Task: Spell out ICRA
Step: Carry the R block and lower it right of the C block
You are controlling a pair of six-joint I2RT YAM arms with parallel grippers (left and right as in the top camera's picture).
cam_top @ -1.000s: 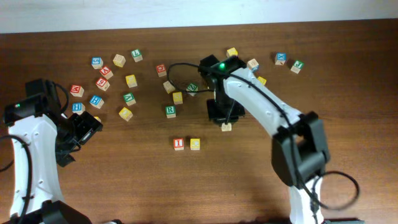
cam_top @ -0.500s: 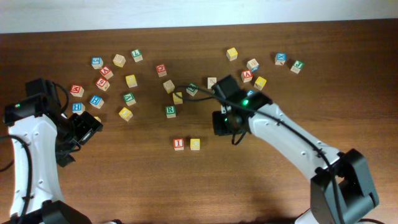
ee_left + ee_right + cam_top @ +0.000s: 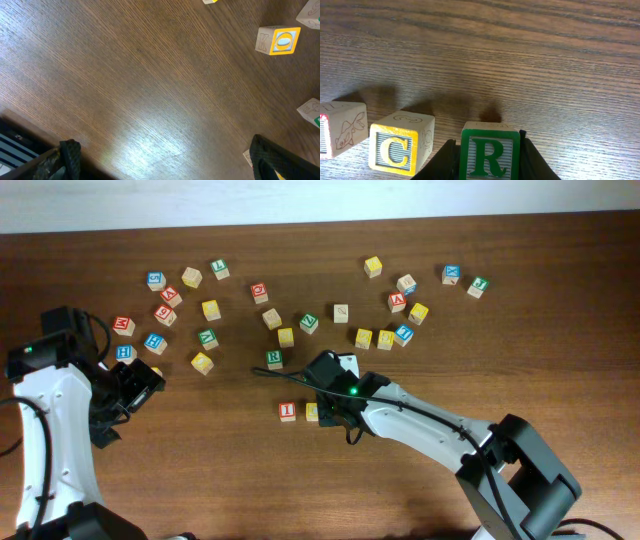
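In the right wrist view, my right gripper [image 3: 488, 162] is shut on a green R block [image 3: 489, 150] and holds it just right of the yellow C block [image 3: 395, 149], with a small gap between them. The I block [image 3: 340, 127] sits left of the C, only its edge showing. In the overhead view, the red I block [image 3: 287, 412] and yellow C block [image 3: 312, 412] stand in a row at the table's front middle. The right gripper [image 3: 336, 412] covers the spot to their right and hides the R block. My left gripper [image 3: 132, 392] is open and empty at the left.
Several loose letter blocks lie across the back of the table [image 3: 300, 480], in a left cluster around [image 3: 165, 315] and a right cluster around [image 3: 400, 310]. A green block [image 3: 274, 359] sits just behind the row. The left wrist view shows a yellow block [image 3: 278, 41].
My right arm has swung from the back middle toward the front and left, bringing its block down beside the C block. The left arm has not moved.
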